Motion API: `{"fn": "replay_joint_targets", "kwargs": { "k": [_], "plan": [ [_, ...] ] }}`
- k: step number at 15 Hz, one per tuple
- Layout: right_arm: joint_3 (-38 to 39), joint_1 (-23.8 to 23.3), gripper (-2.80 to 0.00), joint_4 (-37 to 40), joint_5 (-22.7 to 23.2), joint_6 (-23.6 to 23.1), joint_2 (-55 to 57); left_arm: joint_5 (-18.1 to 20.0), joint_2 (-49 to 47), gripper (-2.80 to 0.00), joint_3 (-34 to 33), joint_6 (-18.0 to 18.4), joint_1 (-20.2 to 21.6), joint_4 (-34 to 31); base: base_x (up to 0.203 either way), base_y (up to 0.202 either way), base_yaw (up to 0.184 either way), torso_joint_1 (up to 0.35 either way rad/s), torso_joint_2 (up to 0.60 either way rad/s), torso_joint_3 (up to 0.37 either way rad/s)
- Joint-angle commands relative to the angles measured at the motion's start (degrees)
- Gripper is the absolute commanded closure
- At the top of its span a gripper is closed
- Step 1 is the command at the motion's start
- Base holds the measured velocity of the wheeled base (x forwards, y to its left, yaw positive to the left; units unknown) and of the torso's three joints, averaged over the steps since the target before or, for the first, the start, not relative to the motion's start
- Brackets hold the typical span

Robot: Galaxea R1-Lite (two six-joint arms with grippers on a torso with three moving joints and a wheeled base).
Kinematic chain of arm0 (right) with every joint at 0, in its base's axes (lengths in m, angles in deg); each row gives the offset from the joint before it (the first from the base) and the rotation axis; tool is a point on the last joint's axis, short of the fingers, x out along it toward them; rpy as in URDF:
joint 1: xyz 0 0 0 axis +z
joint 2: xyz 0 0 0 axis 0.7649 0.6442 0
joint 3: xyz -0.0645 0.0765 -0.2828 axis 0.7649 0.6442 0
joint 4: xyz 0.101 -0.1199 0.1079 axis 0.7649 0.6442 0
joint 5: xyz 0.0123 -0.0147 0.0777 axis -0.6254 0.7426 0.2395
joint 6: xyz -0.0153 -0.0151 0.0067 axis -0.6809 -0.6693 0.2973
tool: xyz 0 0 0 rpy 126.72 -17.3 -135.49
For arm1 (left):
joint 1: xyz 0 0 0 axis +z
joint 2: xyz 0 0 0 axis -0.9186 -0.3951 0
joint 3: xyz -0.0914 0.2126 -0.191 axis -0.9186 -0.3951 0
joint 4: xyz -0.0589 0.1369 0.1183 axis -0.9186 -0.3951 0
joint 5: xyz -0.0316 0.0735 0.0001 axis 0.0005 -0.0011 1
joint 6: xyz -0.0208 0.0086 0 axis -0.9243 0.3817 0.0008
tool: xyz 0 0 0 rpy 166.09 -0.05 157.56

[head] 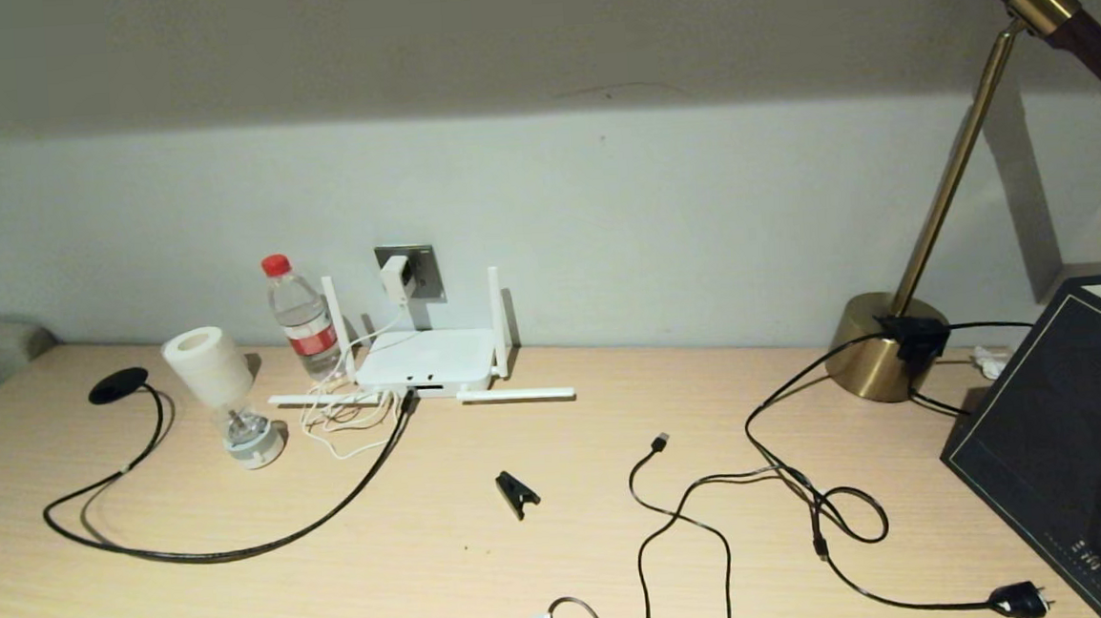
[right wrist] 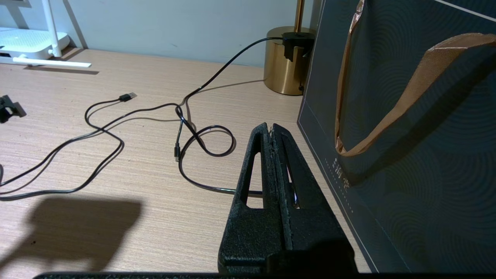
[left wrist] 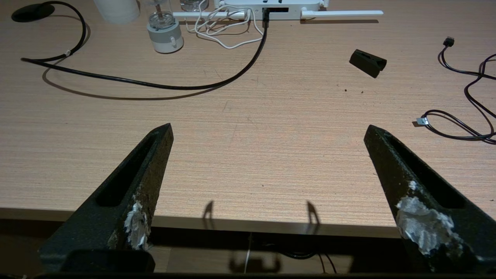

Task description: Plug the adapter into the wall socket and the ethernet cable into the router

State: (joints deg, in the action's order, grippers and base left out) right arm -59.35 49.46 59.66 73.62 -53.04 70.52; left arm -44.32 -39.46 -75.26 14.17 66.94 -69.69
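The adapter [head: 397, 277] sat plugged into the wall socket [head: 420, 271], a grey plate on the wall just above the back of the surface [head: 567, 575]. Its thin white cord hung down and lay in loose coils in front of the router [head: 425, 362]. The router rested flat against the wall directly below the socket, two antennas upright and two lying flat on the surface to either side. The ethernet cable [head: 240, 548] was plugged into a port on the router's front edge, swept in a long curve toward the robot's left and ended at a round black disc [head: 117, 384] near the far left.

Just left of the router stood a water bottle [head: 302, 316] with a red cap, then a white roll [head: 205, 366] tilted over a small grey jar [head: 253, 442]. A small black clip [head: 516, 493] lay alone near the middle. A thinner black USB-tipped cable [head: 659, 442] wound across the right half, and a black cord [head: 1019, 599] ended in a plug at the near right. A brass lamp [head: 883, 357] stood at the back right, beside a dark gift bag [head: 1045, 432].

The left gripper [left wrist: 268, 130] hovered over the near edge, jaws spread wide and empty. The right gripper [right wrist: 272, 127] hung beside the bag, jaws pressed together, holding nothing.
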Motion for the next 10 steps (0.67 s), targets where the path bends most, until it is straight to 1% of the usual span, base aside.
{"fn": "replay_joint_targets", "kwargs": {
  "k": [1,10],
  "plan": [
    [2.02,0.00,0.00,-0.05,0.04,-0.05,0.09,-0.06,-0.16,-2.80,0.02,0.05,0.05,-0.15,0.000,0.000,0.000,0.000,0.00,0.000],
    [2.02,0.00,0.00,-0.05,-0.04,0.03,0.08,-0.06,-0.11,-2.80,-0.05,0.05,0.02,-0.15,0.000,0.000,0.000,0.000,0.00,0.000]
  ]
}}
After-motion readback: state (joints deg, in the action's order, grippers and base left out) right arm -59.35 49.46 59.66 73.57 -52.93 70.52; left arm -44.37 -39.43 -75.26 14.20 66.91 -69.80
